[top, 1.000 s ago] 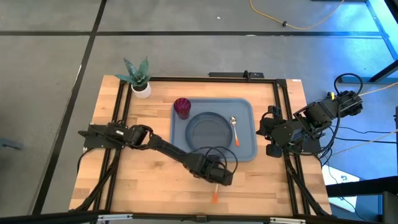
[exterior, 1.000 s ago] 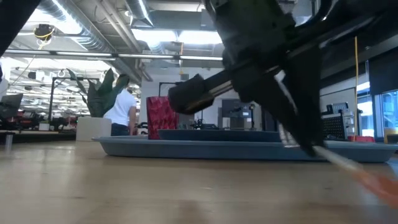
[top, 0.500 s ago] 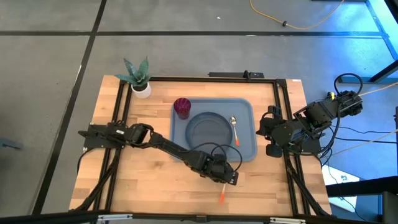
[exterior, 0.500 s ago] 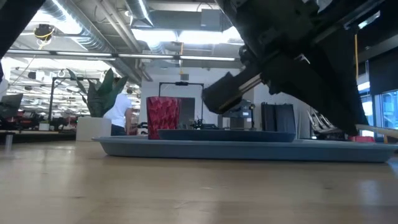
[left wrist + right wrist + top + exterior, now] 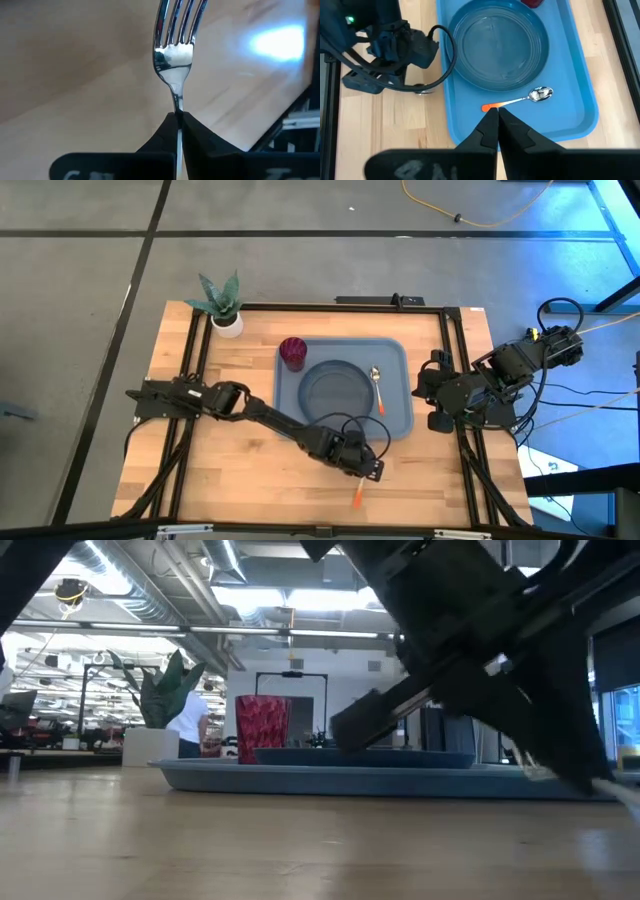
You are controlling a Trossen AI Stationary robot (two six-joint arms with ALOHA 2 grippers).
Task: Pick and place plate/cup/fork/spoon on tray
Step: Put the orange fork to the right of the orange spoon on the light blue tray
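The fork [image 5: 174,47] is the step in hand, judging by the plate [image 5: 336,388], cup [image 5: 292,352] and spoon [image 5: 377,386] sitting on the tray [image 5: 398,423]. The left tool [image 5: 365,468] is clamped on the fork's neck, just near of the tray's near edge. Next it must carry the fork far, over the rim. Silver tines, orange handle. The right tool [image 5: 496,116], fingers together, waits over the right part of the worktop [image 5: 230,480].

An industrial lab: exposed ceiling ducts [image 5: 150,600], concrete floor [image 5: 80,300], loose cables [image 5: 470,215].
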